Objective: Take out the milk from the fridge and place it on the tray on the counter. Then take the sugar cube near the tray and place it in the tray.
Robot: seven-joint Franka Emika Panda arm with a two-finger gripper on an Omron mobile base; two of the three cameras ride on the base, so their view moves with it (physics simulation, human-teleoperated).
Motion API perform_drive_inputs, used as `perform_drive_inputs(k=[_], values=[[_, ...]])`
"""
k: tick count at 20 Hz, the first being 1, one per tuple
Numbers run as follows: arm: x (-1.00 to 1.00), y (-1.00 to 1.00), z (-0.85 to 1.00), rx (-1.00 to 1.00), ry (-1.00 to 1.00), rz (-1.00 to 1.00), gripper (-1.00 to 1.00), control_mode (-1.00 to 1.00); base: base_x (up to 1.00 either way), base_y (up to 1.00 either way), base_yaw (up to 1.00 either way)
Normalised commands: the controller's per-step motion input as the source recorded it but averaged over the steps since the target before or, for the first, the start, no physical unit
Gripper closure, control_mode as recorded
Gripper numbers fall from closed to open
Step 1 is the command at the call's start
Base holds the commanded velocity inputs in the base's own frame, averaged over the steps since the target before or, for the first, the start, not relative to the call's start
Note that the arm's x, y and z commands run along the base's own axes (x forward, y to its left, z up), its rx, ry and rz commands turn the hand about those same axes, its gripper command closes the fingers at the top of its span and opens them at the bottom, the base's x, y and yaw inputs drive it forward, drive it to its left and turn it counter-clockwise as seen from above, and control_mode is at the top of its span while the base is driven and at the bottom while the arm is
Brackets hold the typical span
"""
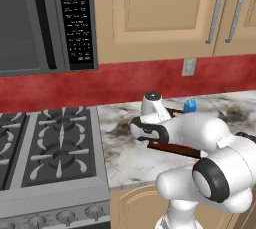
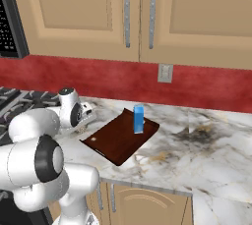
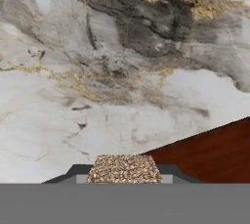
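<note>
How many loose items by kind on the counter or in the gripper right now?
Milk carton: 1, standing on the tray
Tray: 1
Sugar cube: 1, held in the gripper beside the tray's edge
Total: 3

From behind my arm on the left I can read one display: the clock on the microwave's control panel (image 1: 75, 20), at the far left above the stove, shows 4:10 in pale digits on a dark window at the panel's top. Below it the panel carries rows of small white keypad markings, too fine for me to read. From the right, the edge of the same panel (image 2: 6, 22) shows similar white marks, also illegible. I find no readable label, brand or number on the milk (image 2: 139, 119).
</note>
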Motion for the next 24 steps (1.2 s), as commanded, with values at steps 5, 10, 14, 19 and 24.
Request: perform_drive_inputs(k=[5, 10, 14, 19, 24], values=[[-0.49, 0.0, 0.74, -0.02, -0.01, -0.04, 1.0, -1.0, 0.0, 0.0, 0.0], [-0.22, -0.06, 0.44, 0.0, -0.01, -0.06, 1.0, -1.0, 0.0, 0.0, 0.0], [0.0, -0.52, -0.01, 0.0, -0.05, 0.0, 1.0, -1.0, 0.0, 0.0, 0.0], [0.08, -0.49, 0.01, 0.01, 0.01, 0.0, 1.0, -1.0, 0.0, 0.0, 0.0], [0.22, -0.18, -0.01, 0.0, 0.08, 0.0, 1.0, -1.0, 0.0, 0.0, 0.0]])
